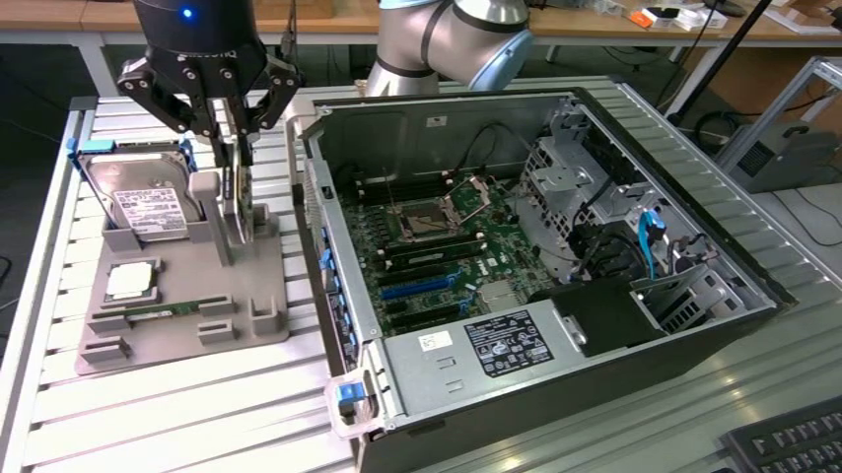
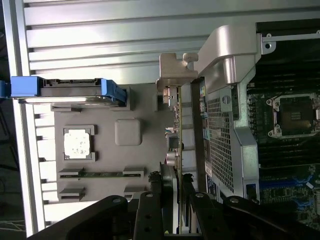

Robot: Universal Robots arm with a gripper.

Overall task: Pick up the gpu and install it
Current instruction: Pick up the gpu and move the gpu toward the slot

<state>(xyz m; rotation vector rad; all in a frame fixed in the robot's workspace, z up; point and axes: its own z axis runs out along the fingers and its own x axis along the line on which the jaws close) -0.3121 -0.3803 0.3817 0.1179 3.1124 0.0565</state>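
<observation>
I'm on the pick-up step: my gripper (image 1: 227, 136) straddles the top edge of the gpu (image 1: 240, 212), which stands on edge in the grey holder (image 1: 263, 330) on the table (image 1: 197, 414), beside the open computer case (image 1: 394, 113). I'm clamped on it. Lifting would call for a straight pull out of the slot.

Gripper (image 1: 232, 133): black, small blue light above. Gpu (image 1: 237, 222): dark, shiny silver edge. Holder tray (image 1: 259, 281) at 9 o'clock in exterior view: plain grey. Hard drive (image 1: 145, 202): silver, white label, blue frame. Memory stick (image 1: 152, 313): green. Computer case (image 1: 736, 296): black outside, silver inside. Motherboard (image 1: 460, 258): green, blue slots. Table (image 1: 197, 414): silver, long stripes. Keyboard (image 1: 790, 443) at 5 o'clock: black.
</observation>
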